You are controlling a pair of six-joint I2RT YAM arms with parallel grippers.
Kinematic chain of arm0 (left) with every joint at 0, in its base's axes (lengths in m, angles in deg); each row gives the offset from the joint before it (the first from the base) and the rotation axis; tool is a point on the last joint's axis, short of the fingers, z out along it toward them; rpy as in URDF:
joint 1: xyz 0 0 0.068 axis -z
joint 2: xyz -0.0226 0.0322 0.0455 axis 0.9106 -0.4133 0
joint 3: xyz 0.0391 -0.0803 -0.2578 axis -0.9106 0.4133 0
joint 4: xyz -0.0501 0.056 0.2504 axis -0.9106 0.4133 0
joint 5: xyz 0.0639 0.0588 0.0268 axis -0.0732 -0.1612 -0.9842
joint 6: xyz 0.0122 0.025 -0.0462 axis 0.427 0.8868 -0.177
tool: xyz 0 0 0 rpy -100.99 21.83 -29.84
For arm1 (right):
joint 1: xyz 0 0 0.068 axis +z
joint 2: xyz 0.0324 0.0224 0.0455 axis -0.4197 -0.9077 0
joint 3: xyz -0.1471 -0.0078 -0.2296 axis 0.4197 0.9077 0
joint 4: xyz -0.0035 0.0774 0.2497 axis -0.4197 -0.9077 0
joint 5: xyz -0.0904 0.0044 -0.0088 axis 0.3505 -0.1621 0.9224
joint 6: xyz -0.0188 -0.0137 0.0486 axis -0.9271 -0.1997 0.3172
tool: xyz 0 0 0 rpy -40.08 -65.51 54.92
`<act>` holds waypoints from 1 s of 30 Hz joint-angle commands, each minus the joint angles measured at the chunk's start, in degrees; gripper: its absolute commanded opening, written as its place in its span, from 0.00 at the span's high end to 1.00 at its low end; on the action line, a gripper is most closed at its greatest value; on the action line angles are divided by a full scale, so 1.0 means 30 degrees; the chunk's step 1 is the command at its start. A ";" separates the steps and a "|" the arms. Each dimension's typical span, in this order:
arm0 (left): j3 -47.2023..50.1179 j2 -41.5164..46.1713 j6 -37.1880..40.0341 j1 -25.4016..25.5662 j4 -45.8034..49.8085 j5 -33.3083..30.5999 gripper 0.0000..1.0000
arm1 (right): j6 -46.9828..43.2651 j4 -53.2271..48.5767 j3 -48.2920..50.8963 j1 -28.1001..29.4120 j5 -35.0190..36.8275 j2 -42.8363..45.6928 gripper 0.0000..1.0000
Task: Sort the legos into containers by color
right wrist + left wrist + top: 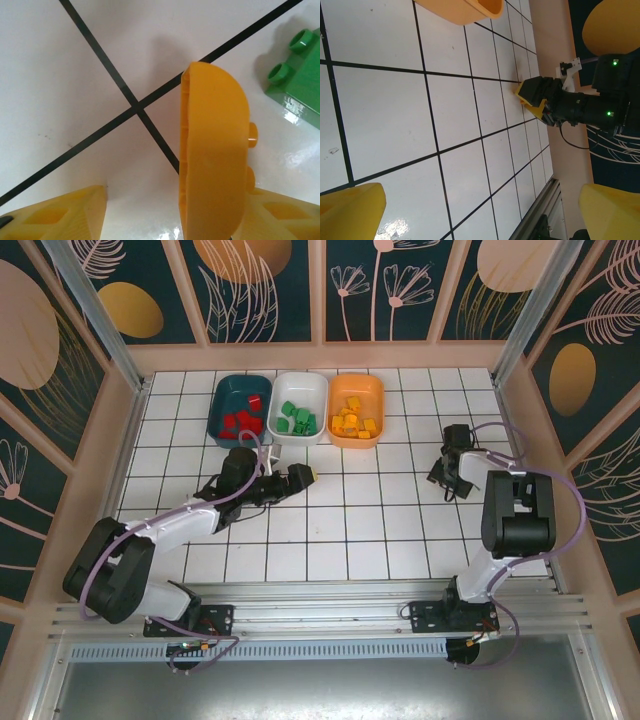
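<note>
Your top camera overhead from behind, left wrist low, facing the right gripper (529, 97), right wrist tight over the table (60, 75).

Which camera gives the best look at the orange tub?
The top external view: the orange tub sits whole there, yellow bricks inside. The left wrist view catches just part of its wall at the frame's top.
</note>
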 commanded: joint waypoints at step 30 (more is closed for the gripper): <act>-0.0575 0.3179 0.0420 -0.5352 0.6309 -0.2574 0.01 | 0.0941 -0.0104 -0.7581 0.7372 0.0000 -0.2188 0.90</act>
